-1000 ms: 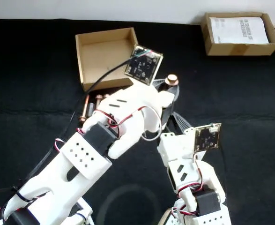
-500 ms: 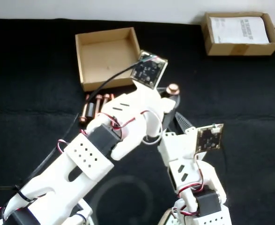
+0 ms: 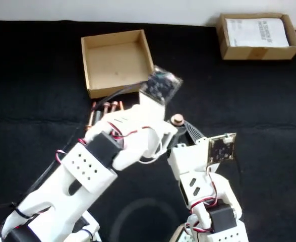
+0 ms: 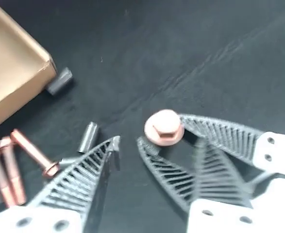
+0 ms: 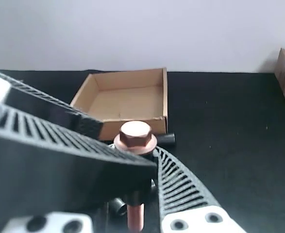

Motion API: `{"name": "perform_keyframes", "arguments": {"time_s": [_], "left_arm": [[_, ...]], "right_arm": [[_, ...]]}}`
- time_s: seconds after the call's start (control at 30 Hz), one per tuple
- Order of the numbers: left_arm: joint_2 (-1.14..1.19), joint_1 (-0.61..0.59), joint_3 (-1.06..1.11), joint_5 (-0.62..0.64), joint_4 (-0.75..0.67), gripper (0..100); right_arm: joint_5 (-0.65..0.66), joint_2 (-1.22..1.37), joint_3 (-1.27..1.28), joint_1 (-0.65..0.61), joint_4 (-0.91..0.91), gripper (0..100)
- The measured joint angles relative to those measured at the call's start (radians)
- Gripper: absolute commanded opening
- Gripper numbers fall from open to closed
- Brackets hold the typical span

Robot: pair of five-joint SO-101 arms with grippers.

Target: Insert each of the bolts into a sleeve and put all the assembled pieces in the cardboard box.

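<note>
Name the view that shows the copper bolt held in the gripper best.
The right wrist view. There the bolt stands close up, with its hex head on top and part of its shank showing below. In the high view the bolt shows as a small head between the two arms. In the left wrist view the bolt is seen head-on, with its shank hidden.

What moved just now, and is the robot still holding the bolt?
The right gripper stayed in place and holds the bolt upright; it stays shut on it. The left gripper drew back, open. The cardboard box, the loose bolts beside it and the far box stayed put.
</note>
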Motion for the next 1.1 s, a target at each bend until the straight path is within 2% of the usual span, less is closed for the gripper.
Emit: {"name": "perform_keyframes", "arguments": {"time_s": [0.2, 0.37, 0.43, 0.57, 0.8, 0.97, 1.1], "left_arm": [[0.0, 0.0, -0.189, 0.0, 0.258, 30], [-0.023, 0.005, -0.345, -0.003, 0.525, 30], [-0.06, -0.026, -0.377, -0.005, 0.585, 30], [-0.196, -0.152, -0.399, -0.005, 0.609, 30], [-0.419, -0.44, -0.334, -0.005, 0.612, 30], [-0.58, -0.606, -0.13, -0.005, 0.609, 30], [-0.718, -0.73, 0.094, -0.005, 0.534, 30]], "right_arm": [[0.061, 0.0, 0.0, 0.006, -0.063, 0.7], [0.063, 0.003, -0.002, 0.094, -0.081, 0.6], [0.063, 0.003, -0.023, 0.101, -0.081, 0.6], [0.063, 0.08, -0.158, 0.106, -0.081, 0.6], [0.017, 0.466, -0.566, 0.106, -0.066, 0.6], [-0.052, 0.795, -0.914, 0.106, 0.104, 0.6], [-0.091, 1.036, -1.215, 0.106, 0.307, 0.6]]}}
